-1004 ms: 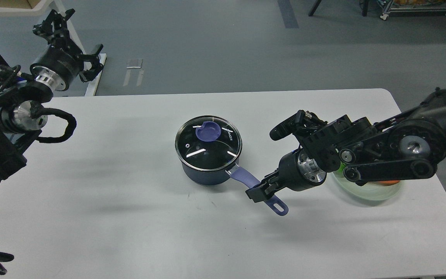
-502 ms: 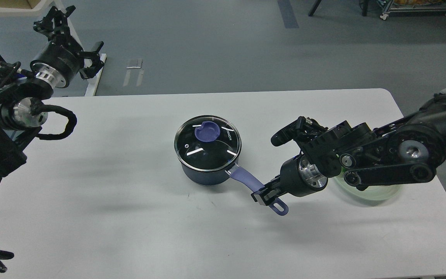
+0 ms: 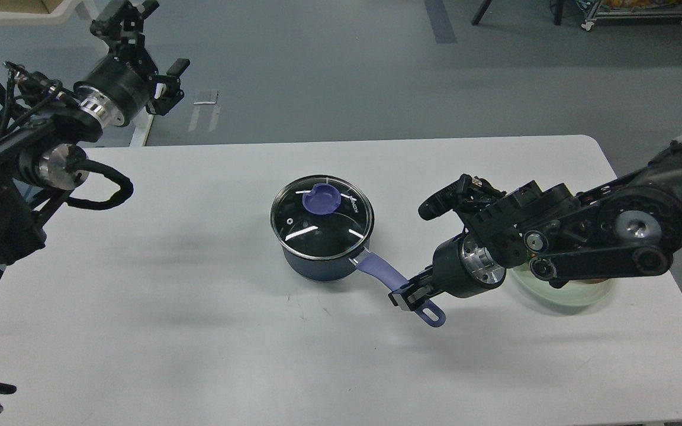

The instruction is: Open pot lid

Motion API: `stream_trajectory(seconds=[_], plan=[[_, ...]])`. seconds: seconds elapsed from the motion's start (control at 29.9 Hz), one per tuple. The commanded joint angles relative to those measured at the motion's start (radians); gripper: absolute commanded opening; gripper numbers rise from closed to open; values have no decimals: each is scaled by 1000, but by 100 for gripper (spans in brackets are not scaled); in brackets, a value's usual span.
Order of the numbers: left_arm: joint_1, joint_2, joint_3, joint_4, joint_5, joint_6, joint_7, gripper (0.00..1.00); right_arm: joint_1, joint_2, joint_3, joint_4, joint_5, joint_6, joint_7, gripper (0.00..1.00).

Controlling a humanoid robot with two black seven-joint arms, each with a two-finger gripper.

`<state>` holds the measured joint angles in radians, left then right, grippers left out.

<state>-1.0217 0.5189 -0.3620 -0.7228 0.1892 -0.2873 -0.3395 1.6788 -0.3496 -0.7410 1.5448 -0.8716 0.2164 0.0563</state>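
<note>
- Glass lid [image 3: 321, 214] with a purple knob [image 3: 320, 198] sits closed on a dark blue pot [image 3: 320, 263] near the middle of a white table [image 3: 199, 331].
- Purple handle [image 3: 379, 274] juts from the pot toward the near right, its looped end lying close to the tabletop.
- Right gripper [image 3: 407, 294] is clamped on that handle, just short of the loop, its arm reaching in from the right edge.
- Pale green bowl [image 3: 578, 293] rests on the table behind the right arm, which hides most of it; something orange shows inside.
- Left gripper [image 3: 153, 53] hangs above the table's far left corner, well apart from the pot, its fingers spread wide with nothing between them.
- Grey floor lies beyond the table, with a white frame [image 3: 142, 127] under the left gripper.
</note>
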Motion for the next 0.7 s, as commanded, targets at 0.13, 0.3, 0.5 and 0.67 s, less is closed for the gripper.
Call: stream_trajectory(seconds=[0.13, 0.3, 0.5, 0.67], plan=[[-86, 1, 0, -133, 529, 19, -7, 99, 2, 0, 2, -2, 0, 0, 0, 15], [-109, 0, 15, -298, 930, 69, -30, 99, 2, -6, 2, -2, 5, 1, 0, 15], [-109, -23, 151, -406, 1410, 160, -33, 99, 6, -9, 2, -2, 5, 9, 0, 15], [-115, -52, 300, -391, 1549, 272, -32, 99, 10, -9, 5, -2, 3, 21, 2, 15]])
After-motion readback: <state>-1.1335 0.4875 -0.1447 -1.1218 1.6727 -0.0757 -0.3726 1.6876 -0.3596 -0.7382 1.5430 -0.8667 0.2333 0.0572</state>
